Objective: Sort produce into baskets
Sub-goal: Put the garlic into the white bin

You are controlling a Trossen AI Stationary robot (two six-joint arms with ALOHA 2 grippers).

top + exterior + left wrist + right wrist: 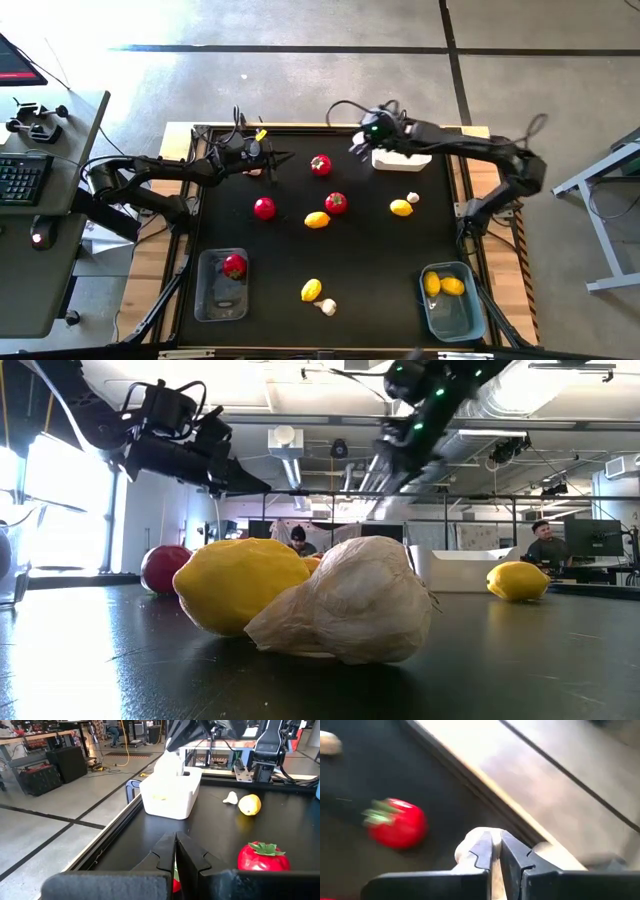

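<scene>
The right end effector (496,851), fingers together, hangs above the white basket (401,158).

Bare table (370,250) lies open mid-board; red pieces (336,203) and a lemon (316,220) crowd the centre, the white basket (402,158) seemingly blocking the far edge.

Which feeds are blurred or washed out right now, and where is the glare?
Right wrist view: motion-smeared; the red piece streaks sideways. Low view: bright window glare at left reflects off the table; the garlic bulb is sharp, the room behind soft. High view: even light, sunlit floor pale. Left wrist view: the white tub looks overexposed.
</scene>
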